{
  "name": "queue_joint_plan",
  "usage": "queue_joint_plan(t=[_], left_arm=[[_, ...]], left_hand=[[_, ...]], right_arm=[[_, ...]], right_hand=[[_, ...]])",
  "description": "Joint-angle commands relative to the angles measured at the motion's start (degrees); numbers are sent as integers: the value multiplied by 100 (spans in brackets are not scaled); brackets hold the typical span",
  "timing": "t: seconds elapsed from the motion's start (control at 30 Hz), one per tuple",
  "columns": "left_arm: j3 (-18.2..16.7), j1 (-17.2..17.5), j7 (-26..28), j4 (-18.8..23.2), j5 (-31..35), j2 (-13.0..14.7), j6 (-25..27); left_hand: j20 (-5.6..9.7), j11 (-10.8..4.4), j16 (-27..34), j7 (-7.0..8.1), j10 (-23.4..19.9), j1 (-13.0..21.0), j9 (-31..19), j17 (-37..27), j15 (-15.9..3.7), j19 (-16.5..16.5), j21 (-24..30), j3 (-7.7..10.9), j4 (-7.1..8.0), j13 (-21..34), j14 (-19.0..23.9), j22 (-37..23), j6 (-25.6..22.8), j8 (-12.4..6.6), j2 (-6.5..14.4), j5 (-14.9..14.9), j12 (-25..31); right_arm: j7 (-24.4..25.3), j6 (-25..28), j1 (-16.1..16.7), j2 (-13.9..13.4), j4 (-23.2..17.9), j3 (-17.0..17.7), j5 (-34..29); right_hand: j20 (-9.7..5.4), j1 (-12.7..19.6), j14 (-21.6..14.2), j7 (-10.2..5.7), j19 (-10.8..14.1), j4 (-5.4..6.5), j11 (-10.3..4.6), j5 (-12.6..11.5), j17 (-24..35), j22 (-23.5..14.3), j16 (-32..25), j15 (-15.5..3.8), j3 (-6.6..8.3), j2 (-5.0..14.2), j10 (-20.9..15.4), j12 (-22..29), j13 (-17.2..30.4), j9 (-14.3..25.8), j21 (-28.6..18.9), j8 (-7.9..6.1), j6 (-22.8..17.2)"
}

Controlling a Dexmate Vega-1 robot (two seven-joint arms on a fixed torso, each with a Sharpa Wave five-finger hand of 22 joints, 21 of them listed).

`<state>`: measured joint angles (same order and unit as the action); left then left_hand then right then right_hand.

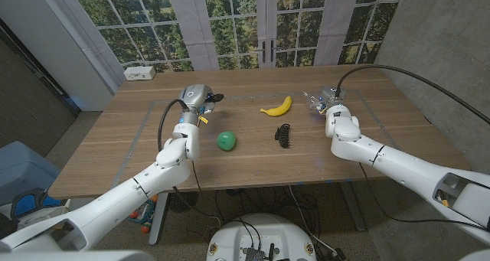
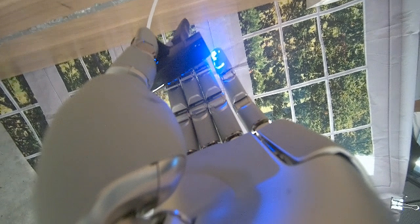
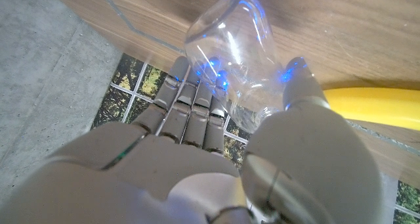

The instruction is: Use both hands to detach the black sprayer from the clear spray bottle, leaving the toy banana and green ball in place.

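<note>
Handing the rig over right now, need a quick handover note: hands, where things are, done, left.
Left hand holds the black sprayer, raised over the table's far left.
Right hand grips the clear spray bottle at far right, beside the toy banana.
Green ball and a black hair claw clip lie mid-table, untouched.
Done: sprayer and bottle are apart, one in each hand.
Left: set both parts down, clear of banana and ball.

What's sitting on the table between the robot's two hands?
In the head view, between the left hand and right hand lie a toy banana, a green ball and a black clip.
</note>
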<state>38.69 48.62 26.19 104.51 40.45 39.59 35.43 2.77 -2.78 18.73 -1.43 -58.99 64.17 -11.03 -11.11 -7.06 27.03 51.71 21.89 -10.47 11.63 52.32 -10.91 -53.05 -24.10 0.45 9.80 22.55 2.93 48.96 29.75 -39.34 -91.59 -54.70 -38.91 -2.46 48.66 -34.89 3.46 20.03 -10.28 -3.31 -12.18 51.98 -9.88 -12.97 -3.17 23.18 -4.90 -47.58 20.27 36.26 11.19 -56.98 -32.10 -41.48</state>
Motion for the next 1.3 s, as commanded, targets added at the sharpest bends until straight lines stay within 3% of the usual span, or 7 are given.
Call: queue_joint_plan(t=[0.03, 0.37, 0.63, 0.77, 0.93, 1.1, 1.3], left_arm=[[325, -302, -374, -315, 40, -18, 121], [447, -442, -833, -201, 68, 102, 300], [544, -531, -1302, 2, 161, 211, 572], [535, -537, -1383, 63, 161, 241, 621], [468, -480, -1347, 171, 125, 285, 605], [323, -358, -1140, 288, 22, 319, 478], [156, -232, -966, 421, -123, 360, 312]], left_hand=[[551, -926, -75, 213, -738, 428, -51, 12, -690, -56, 33, -25, 32, -51, 3, -6, -514, 143, 433, 52, -139], [360, -918, -704, 377, 407, -296, 19, 39, -643, -417, -67, -469, 196, -76, -744, 47, 345, 1044, 9, 25, -911], [172, -901, -814, 567, 1113, -1123, 35, 54, -550, -701, -302, -821, 335, -59, -1304, 67, 814, 1344, -347, 36, -1207], [29, -688, -830, 655, 1689, -1510, 44, 56, -487, -823, -441, -960, 382, -54, -1643, 67, 1330, 1420, -495, 87, -1271], [-166, -335, -850, 748, 2882, -1906, 29, 47, -94, -1069, -687, -1072, 404, -60, -2400, 57, 2489, 1432, -514, 120, -1306], [-337, -155, -865, 912, 3846, -2131, 40, 52, 119, -1385, -940, -1112, 385, -66, -3140, 48, 3531, 1448, -460, 128, -1288], [-546, -120, -859, 1016, 4853, -2374, 49, 62, 371, -1760, -1234, -1151, 372, -71, -3891, 42, 4446, 1429, -397, 115, -1283]], right_arm=[[-658, 512, -439, 189, 467, -586, -582], [-752, 446, -492, 236, 564, -595, -525], [-827, 477, -494, 199, 508, -599, -517], [-843, 473, -468, 172, 453, -563, -474], [-860, 497, -435, 136, 382, -540, -452], [-805, 473, -347, 69, 253, -437, -358], [-697, 403, -215, -36, 58, -281, -232]], right_hand=[[-79, 949, 1, -925, 2, 92, -566, 52, -4, -14, -63, -826, 127, 915, -53, -20, 34, 8, 2, 22, -1685], [-39, 868, 62, -855, -9, 138, -480, 166, -58, -15, -92, -769, 76, 922, 54, -112, 61, 28, 31, 245, -1213], [71, 612, 186, -825, -31, 199, -307, 204, -103, -17, -106, -696, -92, 808, 327, -266, 79, 49, 73, 511, -648], [179, 384, 319, -787, -116, 232, -193, 175, -163, -18, -91, -552, -218, 691, 665, -488, 6, 42, 147, 795, -80], [359, -79, 515, -627, -216, 316, -116, 63, -236, -20, -83, -373, -489, 465, 1170, -730, -3, 29, 288, 1309, 920], [550, -656, 834, -433, -415, 443, -28, -230, -303, -29, -41, -154, -879, 158, 1905, -916, -24, 37, 535, 1872, 1955], [715, -986, 1519, -251, -821, 524, 59, -516, -355, -37, 70, 30, -1277, -49, 3004, -1024, -148, 44, 888, 2190, 3064]])
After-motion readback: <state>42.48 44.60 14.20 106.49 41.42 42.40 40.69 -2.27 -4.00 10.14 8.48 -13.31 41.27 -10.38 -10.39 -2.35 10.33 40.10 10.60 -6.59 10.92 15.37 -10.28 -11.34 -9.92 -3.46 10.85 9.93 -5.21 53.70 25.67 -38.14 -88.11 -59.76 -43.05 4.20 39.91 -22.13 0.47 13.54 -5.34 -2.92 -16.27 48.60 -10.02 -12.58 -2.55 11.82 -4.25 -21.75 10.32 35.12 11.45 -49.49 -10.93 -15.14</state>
